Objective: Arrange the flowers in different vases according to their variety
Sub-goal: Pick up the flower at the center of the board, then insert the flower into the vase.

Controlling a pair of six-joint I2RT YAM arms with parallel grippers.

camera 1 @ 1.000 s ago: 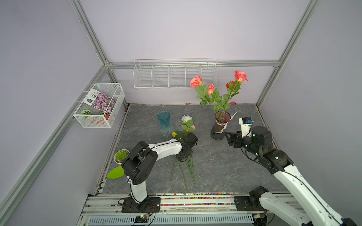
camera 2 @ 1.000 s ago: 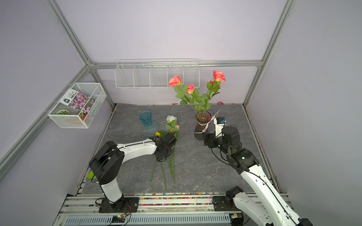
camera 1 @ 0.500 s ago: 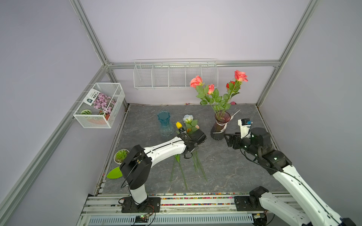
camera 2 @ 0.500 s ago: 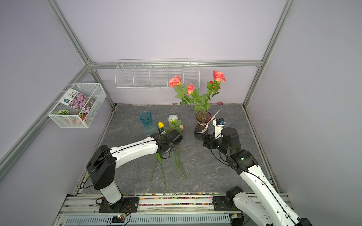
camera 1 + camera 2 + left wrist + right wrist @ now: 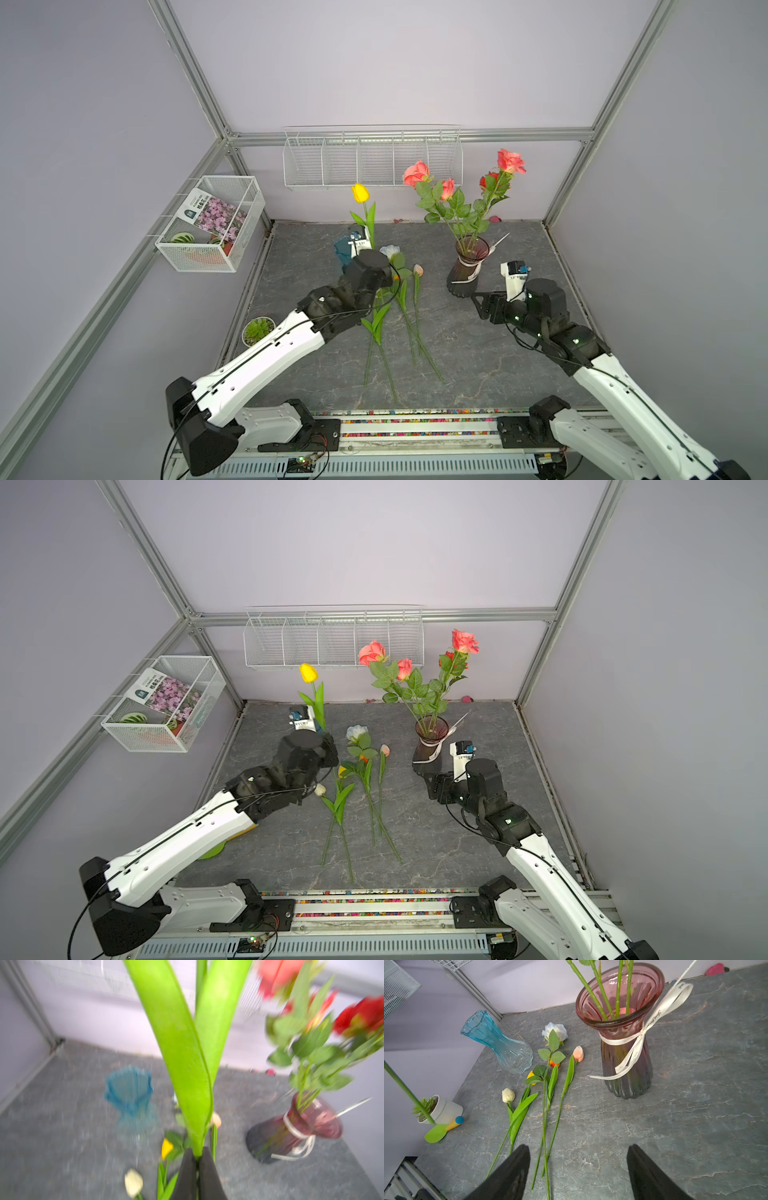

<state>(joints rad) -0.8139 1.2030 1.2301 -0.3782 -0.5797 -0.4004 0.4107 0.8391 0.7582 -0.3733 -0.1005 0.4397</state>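
A yellow tulip stands upright in the upper middle of a top view, its stem clamped just below the leaves between the closed jaws of the left gripper, near the empty teal vase, which the arm partly hides. Right of centre, the maroon vase already holds several coral and red roses. In the centre of the grey table five flowers lie unsorted: a white-blue rose, a peach tulip, a cream tulip, a second yellow tulip and an orange tulip. The right gripper hovers near the maroon vase, jaws apart, holding nothing. By this view the roses look mostly placed and the tulips barely begun
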